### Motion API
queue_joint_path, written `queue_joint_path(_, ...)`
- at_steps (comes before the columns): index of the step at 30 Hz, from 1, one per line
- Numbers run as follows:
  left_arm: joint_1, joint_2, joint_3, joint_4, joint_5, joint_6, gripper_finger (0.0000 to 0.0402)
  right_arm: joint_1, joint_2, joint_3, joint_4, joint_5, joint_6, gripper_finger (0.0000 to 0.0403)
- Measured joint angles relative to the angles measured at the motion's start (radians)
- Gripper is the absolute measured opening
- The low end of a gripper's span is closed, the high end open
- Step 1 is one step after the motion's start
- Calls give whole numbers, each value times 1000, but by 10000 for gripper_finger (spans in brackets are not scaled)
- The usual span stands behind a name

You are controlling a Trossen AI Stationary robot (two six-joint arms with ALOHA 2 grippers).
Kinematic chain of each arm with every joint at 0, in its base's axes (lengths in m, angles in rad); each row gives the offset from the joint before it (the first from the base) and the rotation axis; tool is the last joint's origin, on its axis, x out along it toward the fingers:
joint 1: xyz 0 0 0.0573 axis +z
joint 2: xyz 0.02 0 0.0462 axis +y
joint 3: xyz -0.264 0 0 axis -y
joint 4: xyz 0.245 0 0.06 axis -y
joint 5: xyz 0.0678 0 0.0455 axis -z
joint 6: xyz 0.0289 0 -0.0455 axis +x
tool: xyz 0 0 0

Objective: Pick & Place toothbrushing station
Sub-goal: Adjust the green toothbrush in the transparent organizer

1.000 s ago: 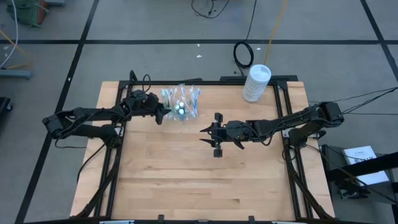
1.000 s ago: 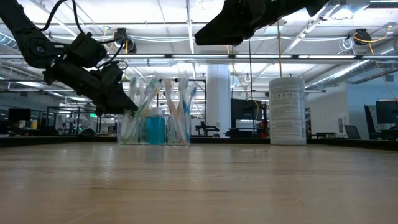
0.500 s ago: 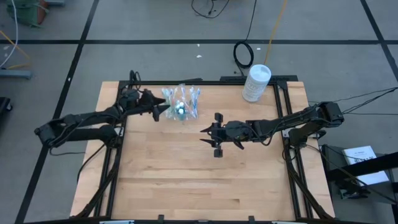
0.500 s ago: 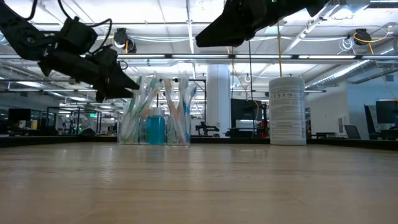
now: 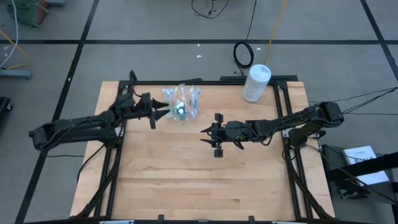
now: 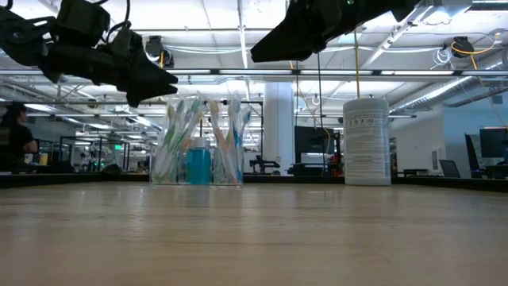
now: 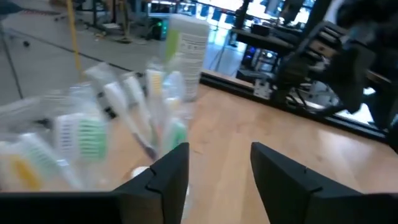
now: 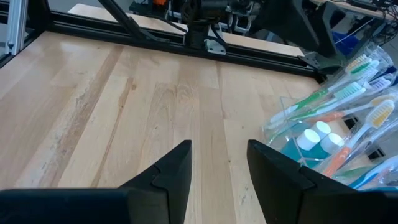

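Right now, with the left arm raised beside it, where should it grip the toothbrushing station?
Judging by its pose, grip the toothbrushing station low on its clear walls, coming in level from the left gripper side. It stands upright, and the toothbrushes fan out above, so a top-down grab would likely hit them. The right gripper waits mid-table, open.

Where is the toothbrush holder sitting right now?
In the high view the toothbrush holder stands on the table near its far edge, left of centre, just ahead of the left gripper, with the white tub at the far right corner.
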Motion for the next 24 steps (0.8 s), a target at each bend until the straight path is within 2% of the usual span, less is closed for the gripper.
queue_joint_path(5, -100, 18, 0, 12, -88, 52, 155, 0, 0, 0, 0, 0, -5, 146)
queue_joint_path(9, -153, 55, 0, 28, -283, 108, 135, 0, 0, 0, 16, 0, -8, 146)
queue_joint_path(11, -165, 78, 1, 56, -349, 109, 126, 0, 0, 0, 21, 0, -23, 146)
queue_joint_path(18, -202, 211, 82, 63, -364, 107, 104, 0, 0, 0, 53, 0, -106, 146)
queue_joint_path(24, -208, 300, 175, 61, -470, 97, 102, 0, 0, 0, 81, 0, -113, 146)
